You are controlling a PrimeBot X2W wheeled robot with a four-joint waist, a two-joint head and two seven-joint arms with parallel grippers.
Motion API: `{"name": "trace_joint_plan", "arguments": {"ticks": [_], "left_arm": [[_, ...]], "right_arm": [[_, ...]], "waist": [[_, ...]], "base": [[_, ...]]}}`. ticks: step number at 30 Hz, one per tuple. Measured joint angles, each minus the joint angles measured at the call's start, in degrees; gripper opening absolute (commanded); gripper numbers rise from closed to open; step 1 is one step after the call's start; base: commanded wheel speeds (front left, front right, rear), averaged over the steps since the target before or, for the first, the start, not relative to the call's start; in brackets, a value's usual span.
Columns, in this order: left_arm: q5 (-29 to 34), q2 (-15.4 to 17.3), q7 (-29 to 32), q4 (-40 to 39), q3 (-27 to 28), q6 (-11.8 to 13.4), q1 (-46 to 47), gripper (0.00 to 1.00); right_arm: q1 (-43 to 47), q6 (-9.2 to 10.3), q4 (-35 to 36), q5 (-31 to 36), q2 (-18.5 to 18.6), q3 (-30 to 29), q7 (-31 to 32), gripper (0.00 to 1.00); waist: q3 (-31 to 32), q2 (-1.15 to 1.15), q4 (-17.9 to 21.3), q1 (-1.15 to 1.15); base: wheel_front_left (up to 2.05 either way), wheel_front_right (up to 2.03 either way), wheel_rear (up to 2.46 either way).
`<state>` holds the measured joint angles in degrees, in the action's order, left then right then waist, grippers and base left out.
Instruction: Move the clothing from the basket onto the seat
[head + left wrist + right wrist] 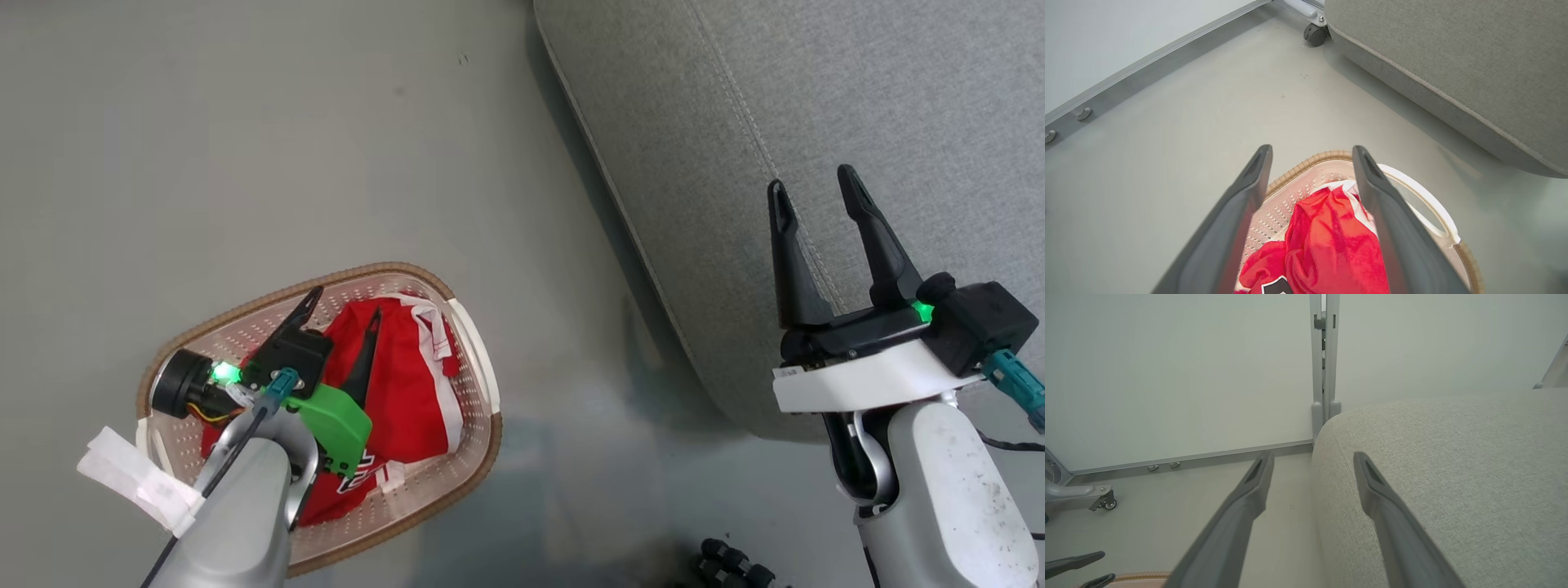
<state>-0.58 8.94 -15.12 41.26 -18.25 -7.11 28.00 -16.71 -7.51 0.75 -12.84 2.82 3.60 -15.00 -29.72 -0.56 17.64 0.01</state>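
a: starting at the left, how are the left jaws standing?

b: they are hanging over the basket [367, 268], which is sitting on the floor [245, 122]. they are standing wide apart and gripping nothing. the two dark fingers [1241, 204] are straddling the red heap from above.

a: and the clothing [408, 384]?

b: it is lying in the basket, bunched toward the side nearer the seat [816, 98]. white trim is showing at the far end and part of a black-and-white number is peeking out at the near end.

a: so what are you asking of me?

b: i am reading this as the reach-in before a first pick.
- you are wanting the jaws apart while lowering.
- you are aiming at the raised fold in the middle of the heap, not the thin trim, so one finger is going down each side of a thick bunch.
- you are minding the finger beside the white handle [1451, 234]; catching the wall there would be dragging the basket along.
- you are closing only once cloth is filling the gap, then lifting straight up until the garment is clearing the rim.

a: and further right?

b: a strip of bare floor is separating basket and seat. your right jaws are hovering across the seat's edge, apart too and holding nothing. i am suggesting you park them there, out of the left arm's path.
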Motion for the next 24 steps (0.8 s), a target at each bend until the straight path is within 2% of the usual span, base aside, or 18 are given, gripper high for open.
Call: {"name": "trace_joint_plan", "arguments": {"ticks": [24], "left_arm": [[1.4,2.4,0.0,25.6,-6.9,-0.2,17.4,1.0]], "right_arm": [[-6.0,0.0,5.3,-1.4,0.0,2.7,0.0,1.0]], "waist": [[-16.5,0.0,2.8,0.0]], "base": [[0.0,0.0,0.0]]}}
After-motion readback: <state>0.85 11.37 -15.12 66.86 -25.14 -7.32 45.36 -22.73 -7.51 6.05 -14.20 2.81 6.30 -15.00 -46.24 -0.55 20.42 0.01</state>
